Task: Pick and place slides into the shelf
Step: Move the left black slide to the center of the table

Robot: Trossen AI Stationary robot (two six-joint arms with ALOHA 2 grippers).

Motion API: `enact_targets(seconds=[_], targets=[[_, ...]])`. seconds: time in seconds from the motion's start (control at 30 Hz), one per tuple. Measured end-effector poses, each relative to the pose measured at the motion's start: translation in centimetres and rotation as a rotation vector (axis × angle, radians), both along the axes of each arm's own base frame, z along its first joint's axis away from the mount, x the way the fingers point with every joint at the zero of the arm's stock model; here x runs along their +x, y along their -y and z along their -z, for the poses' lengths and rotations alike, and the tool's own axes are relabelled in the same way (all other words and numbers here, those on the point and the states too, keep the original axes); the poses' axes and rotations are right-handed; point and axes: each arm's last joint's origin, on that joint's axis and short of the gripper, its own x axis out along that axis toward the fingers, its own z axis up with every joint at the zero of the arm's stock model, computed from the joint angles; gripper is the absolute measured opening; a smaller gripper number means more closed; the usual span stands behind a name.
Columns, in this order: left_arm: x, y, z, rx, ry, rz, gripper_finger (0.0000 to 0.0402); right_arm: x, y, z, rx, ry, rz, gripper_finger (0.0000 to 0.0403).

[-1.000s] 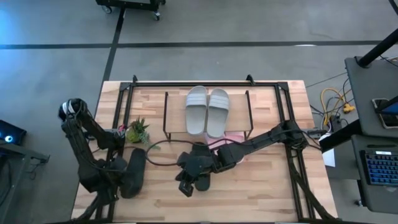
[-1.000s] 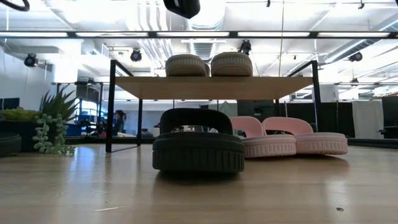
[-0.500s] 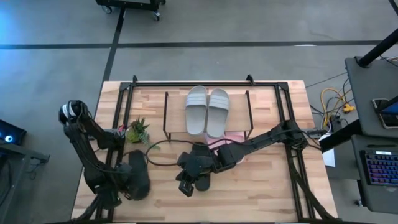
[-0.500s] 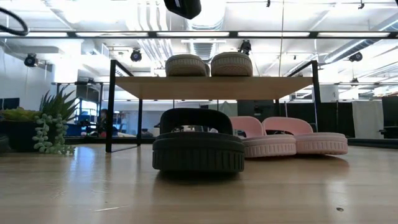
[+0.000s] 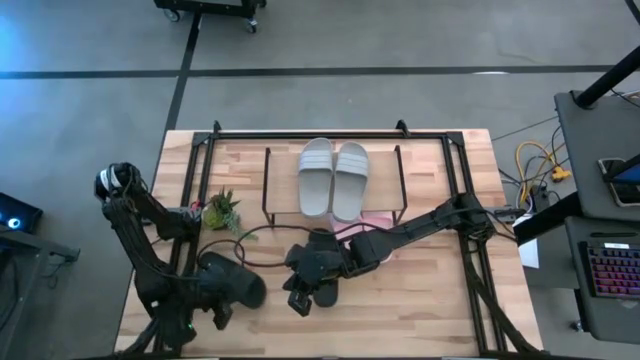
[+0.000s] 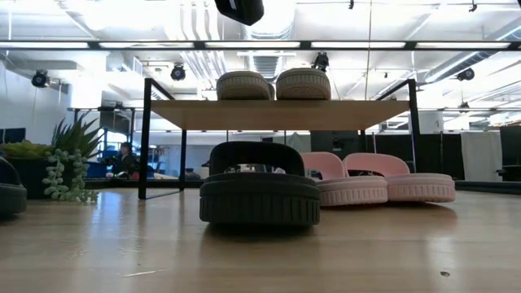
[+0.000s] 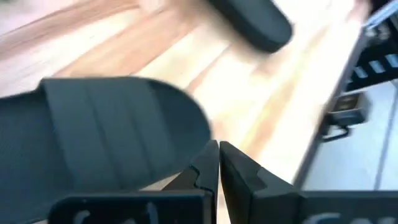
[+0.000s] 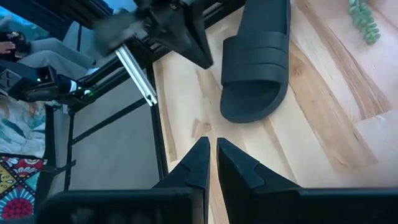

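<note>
1. Shelf (image 5: pixel 268 190): black wire frame with a wood top board, standing at the table's far middle. It is the landmark for everything below.
2. Grey-green slides (image 5: pixel 333 178): the pair sits side by side on the shelf's top board, touching; from table height (image 6: pixel 273 85) they show as two rounded ends above the board.
3. Pink slides (image 6: pixel 377 187): the pair lies under the shelf's top board on the table, toward the shelf's right end, side by side. From above only a pink sliver shows.
4. Black slide A (image 6: pixel 260 195): flat on the table just in front of the shelf, about centre, strap up. In the overhead shot it is mostly covered by the right arm.
5. Black slide B (image 5: pixel 232 284): on the table in front of the shelf and to its left, well clear of the frame, lying across at an angle. It also shows in the right wrist camera (image 8: pixel 258 62).
6. Left gripper (image 7: pixel 218 163): at slide B's near edge, fingers closed together, tips touching. The slide sits beside them, not between them, so no grip.
7. Right gripper (image 8: pixel 211 155): in front of the shelf's centre, above slide A's near end, fingers nearly together with a thin gap, holding nothing.
8. Potted plant (image 5: pixel 221 211): just left of the shelf.
</note>
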Motion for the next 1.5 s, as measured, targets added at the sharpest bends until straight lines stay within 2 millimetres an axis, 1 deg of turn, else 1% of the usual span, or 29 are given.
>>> enact_targets(seconds=[0.23, 0.43, 0.5, 0.57, 0.7, 0.8, 1.0, 1.23, 1.4, 1.5], targets=[[0.3, 0.5, -2.0, -0.030, 0.031, 0.035, 0.0000, 0.0, 0.0, -0.2, -0.002, 0.003, -0.003, 0.0023], [0.5, 1.2, -3.8, 0.007, 0.042, 0.153, 0.0000, 0.1, 0.2, -0.3, -0.001, 0.006, 0.001, 0.0023], [0.5, 1.2, -4.1, 0.035, 0.021, 0.192, 0.0000, 0.1, 0.1, -0.3, 0.000, 0.006, 0.001, 0.0022], [0.2, 0.7, -4.2, 0.076, -0.040, 0.195, 0.0000, 0.1, 0.1, -0.3, 0.000, 0.006, 0.001, 0.0023], [-0.8, -1.0, -3.9, 0.125, -0.224, 0.088, 0.0000, 0.1, 0.1, -0.3, 0.018, 0.000, 0.011, 0.0022], [-1.4, -1.9, -3.6, 0.137, -0.315, 0.039, 0.0000, 0.1, 0.1, -0.3, 0.032, -0.005, 0.022, 0.0023], [-1.6, -2.5, -2.7, 0.185, -0.347, 0.042, 0.0000, -0.1, -0.1, -0.2, 0.030, -0.019, 0.023, 0.0023], [-2.1, -3.1, -0.4, 0.176, -0.463, 0.051, 0.0000, -0.3, 0.0, 0.1, 0.014, -0.058, 0.024, 0.0022], [-2.2, -3.0, 1.0, 0.144, -0.460, 0.067, 0.0000, -0.4, 0.1, 0.3, 0.007, -0.076, 0.025, 0.0022], [-2.0, -2.7, 2.0, 0.107, -0.440, 0.096, 0.0000, -0.4, 0.1, 0.3, 0.006, -0.076, 0.024, 0.0022]])
